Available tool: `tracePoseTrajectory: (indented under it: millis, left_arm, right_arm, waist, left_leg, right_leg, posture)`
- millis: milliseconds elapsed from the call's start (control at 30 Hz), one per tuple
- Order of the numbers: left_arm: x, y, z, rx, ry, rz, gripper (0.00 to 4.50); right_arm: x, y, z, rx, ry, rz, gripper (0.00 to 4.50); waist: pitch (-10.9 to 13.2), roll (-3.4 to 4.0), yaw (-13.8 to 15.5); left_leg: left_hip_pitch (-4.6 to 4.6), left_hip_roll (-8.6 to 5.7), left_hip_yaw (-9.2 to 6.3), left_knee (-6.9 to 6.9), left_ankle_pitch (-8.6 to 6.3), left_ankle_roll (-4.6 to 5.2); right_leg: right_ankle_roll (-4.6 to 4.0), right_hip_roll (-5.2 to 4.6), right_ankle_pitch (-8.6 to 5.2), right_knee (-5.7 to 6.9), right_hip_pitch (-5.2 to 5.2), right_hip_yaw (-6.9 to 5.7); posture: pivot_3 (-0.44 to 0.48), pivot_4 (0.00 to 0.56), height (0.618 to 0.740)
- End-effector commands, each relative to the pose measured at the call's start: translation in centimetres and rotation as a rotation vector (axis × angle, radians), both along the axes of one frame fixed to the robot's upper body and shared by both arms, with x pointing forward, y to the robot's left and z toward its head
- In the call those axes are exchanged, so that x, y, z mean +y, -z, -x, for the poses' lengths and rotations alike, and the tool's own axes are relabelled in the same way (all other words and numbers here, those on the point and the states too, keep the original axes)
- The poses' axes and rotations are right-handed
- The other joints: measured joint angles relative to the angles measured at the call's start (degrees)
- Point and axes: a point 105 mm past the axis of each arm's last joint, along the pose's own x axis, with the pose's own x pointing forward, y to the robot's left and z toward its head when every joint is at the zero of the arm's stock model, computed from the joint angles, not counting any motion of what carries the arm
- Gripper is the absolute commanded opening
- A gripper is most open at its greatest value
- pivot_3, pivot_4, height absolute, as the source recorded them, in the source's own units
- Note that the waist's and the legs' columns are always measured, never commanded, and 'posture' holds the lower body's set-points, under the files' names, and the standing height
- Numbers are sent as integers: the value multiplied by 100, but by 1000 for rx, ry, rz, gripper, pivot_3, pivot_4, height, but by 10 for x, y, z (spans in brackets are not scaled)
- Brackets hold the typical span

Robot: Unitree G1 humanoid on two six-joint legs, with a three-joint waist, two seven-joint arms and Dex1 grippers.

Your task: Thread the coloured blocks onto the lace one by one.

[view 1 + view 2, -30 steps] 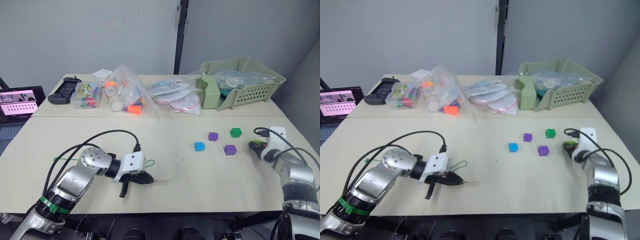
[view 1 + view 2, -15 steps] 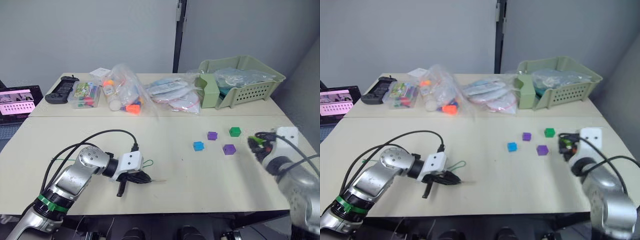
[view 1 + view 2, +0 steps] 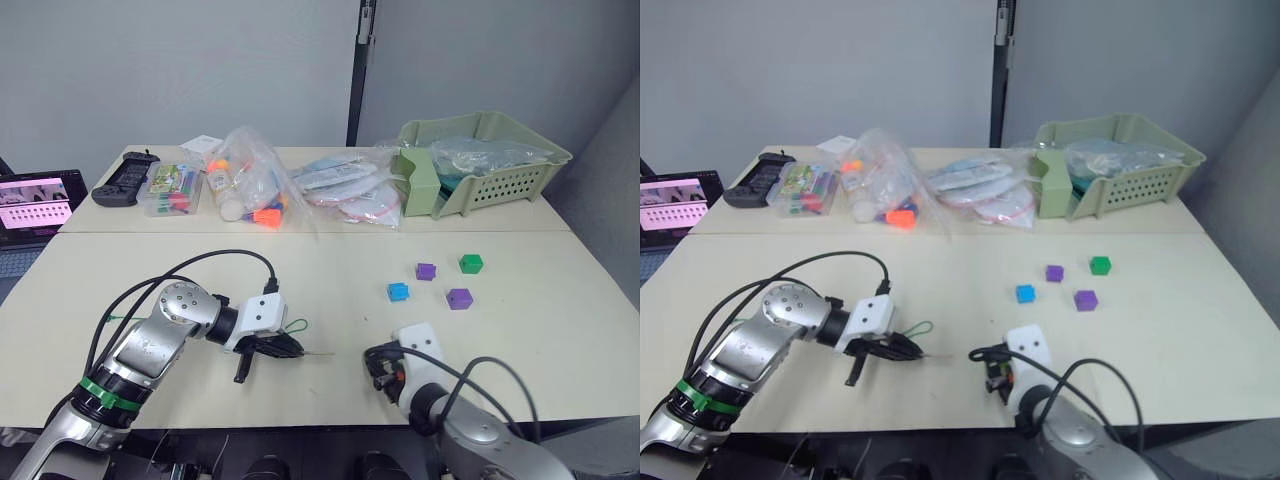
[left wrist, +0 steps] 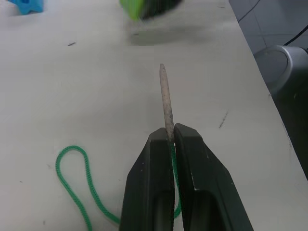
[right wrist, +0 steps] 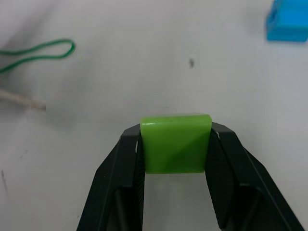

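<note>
My left gripper (image 4: 169, 136) is shut on the green lace (image 4: 73, 166) just behind its pale stiff tip (image 4: 165, 96), which points right over the table. My right gripper (image 5: 175, 137) is shut on the lime green block (image 5: 175, 143), held low over the front middle of the table, a short way right of the lace tip (image 5: 23, 98). On the right half of the table lie a blue cube (image 3: 398, 291), two purple cubes (image 3: 426, 271) (image 3: 459, 298) and a dark green cube (image 3: 470, 263).
Along the far side stand a green basket (image 3: 500, 165), clear bags of toys (image 3: 250, 185), a small clear box (image 3: 172, 190) and a black controller (image 3: 120, 190). A laptop (image 3: 35, 200) sits beyond the left edge. Black cables loop over both arms.
My right gripper has swept with the lime block from the table's right edge to the front middle, close to the lace tip. The left gripper has hardly moved.
</note>
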Motion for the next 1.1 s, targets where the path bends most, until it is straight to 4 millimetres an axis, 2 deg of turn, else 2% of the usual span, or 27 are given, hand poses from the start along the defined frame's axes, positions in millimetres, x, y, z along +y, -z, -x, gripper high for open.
tracePoseTrajectory:
  millis: [33,133,200,267,300,433,500,567,633,667,733,800,867,967,1100]
  left_arm:
    - [-1,-13,3,-35,21,13,0]
    - [-1,-13,3,-35,17,10,0]
    - [0,-12,4,-34,14,7,0]
    - [1,-12,4,-31,9,6,0]
    - [2,-12,4,-30,5,6,0]
    - [4,-13,4,-31,-4,3,0]
    - [4,-13,4,-31,-10,4,0]
    - [4,-14,4,-32,-16,5,0]
    - [3,-15,5,-30,-20,10,0]
    - [3,-15,5,-29,-22,12,0]
    - [2,-14,7,-20,-27,18,0]
    - [2,-13,9,-15,-29,20,0]
    - [1,-12,11,-11,-32,22,0]
    - [-1,-11,14,-8,-40,27,0]
    - [0,-11,16,-1,-54,30,0]
  right_arm:
    - [-2,13,-9,12,34,12,1168]
    - [-4,25,-8,49,37,28,1168]
    - [0,23,-8,42,33,8,1168]
    - [1,12,-7,-5,15,-17,2203]
    - [-1,6,-7,-32,9,-22,2573]
    - [-7,-15,-6,-114,-42,-5,3855]
    - [-7,-40,-2,-204,-159,16,4488]
    - [-6,-61,8,-266,-321,42,4488]
    - [-6,-69,15,-275,-469,60,4488]
    - [-6,-71,18,-274,-520,62,4488]
    - [-4,-69,28,-218,-768,79,4488]
    - [-10,-65,25,-166,-906,97,4488]
    - [-16,-61,16,-157,-972,135,4488]
    - [-30,-42,-9,-148,-1101,284,4488]
    - [-35,-29,-31,-157,-1202,359,4488]
  waist:
    - [-1,-1,-10]
    - [-5,-10,-11]
    - [-7,-14,-10]
    - [-8,-16,-10]
    - [-8,-16,-9]
    - [-8,-16,19]
    - [-6,-16,21]
    - [-3,-16,17]
    - [-3,-17,15]
    - [-2,-19,14]
    - [0,-19,14]
    - [2,-21,5]
    - [5,-28,8]
    - [7,-31,2]
    - [8,-32,6]
  left_leg:
    - [1,2,0,0,0,0]
    - [19,6,0,0,0,0]
    - [26,10,0,0,0,0]
    - [28,17,0,0,0,0]
    - [27,19,0,0,0,0]
    - [15,13,0,0,0,0]
    - [9,8,0,0,0,0]
    - [5,5,-1,1,0,0]
    - [7,5,-3,2,0,0]
    - [8,6,-3,2,0,0]
    - [8,6,3,2,0,0]
    - [9,6,9,2,0,0]
    - [16,4,17,2,0,0]
    - [18,2,26,2,0,0]
    - [13,0,29,2,0,0]
  right_leg:
    - [0,1,0,1,0,0]
    - [1,2,0,1,15,2]
    - [8,4,-5,1,20,1]
    - [8,10,-5,2,21,2]
    - [8,11,-5,2,19,3]
    - [2,6,-1,1,11,4]
    - [-1,3,0,1,7,3]
    - [0,2,0,0,5,2]
    - [0,2,0,1,7,1]
    - [1,6,-1,0,12,-5]
    - [0,10,-1,-1,12,-8]
    - [-1,10,-1,-2,13,-7]
    - [0,10,-1,-5,20,-5]
    - [4,13,-4,-7,20,-6]
    - [-3,12,0,-5,14,-4]
  posture:
    - [0,150,740]
    - [0,150,740]
    - [0,150,740]
    - [0,150,740]
    - [0,150,740]
    - [0,150,740]
    - [0,150,740]
    - [0,150,740]
    - [0,150,740]
    - [0,150,740]
    - [0,150,740]
    - [0,150,740]
    - [0,150,740]
    - [0,150,740]
    - [0,150,740]
